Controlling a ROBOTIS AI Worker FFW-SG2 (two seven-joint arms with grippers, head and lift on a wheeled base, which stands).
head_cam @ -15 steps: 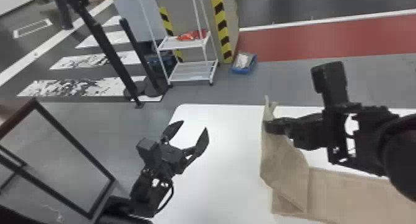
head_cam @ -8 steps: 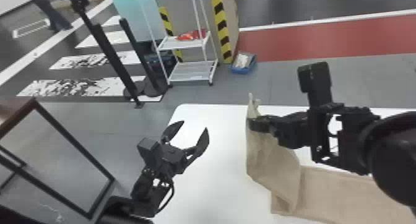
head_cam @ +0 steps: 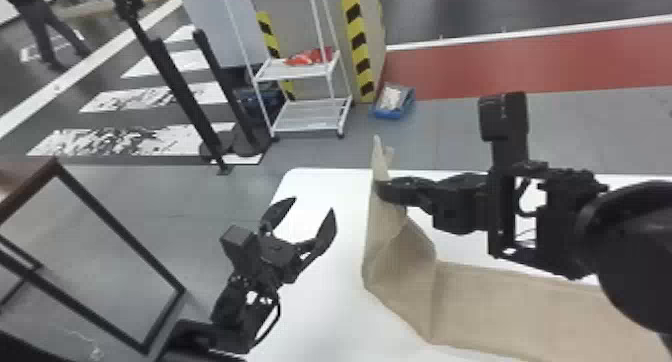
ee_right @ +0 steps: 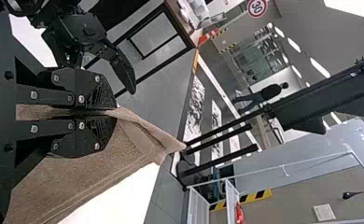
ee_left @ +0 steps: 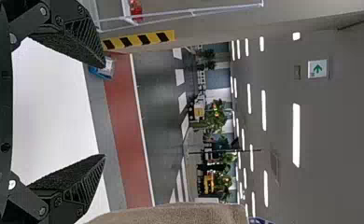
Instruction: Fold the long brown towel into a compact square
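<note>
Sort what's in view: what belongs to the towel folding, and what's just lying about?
Part of the job:
- long brown towel, pinched in the right gripper
- left gripper, open over the white table

Just lying about:
- red item on the white rack
- blue tray on the floor

1. So the long brown towel (head_cam: 520, 306) is plain light tan, with a hem line along its edge.
2. One end's pinched and lifted, draping in loose creases, little tip poking upward.
3. The rest lies pretty flat, off toward the table's (head_cam: 320, 296) right side, well in from its left edge.
</note>
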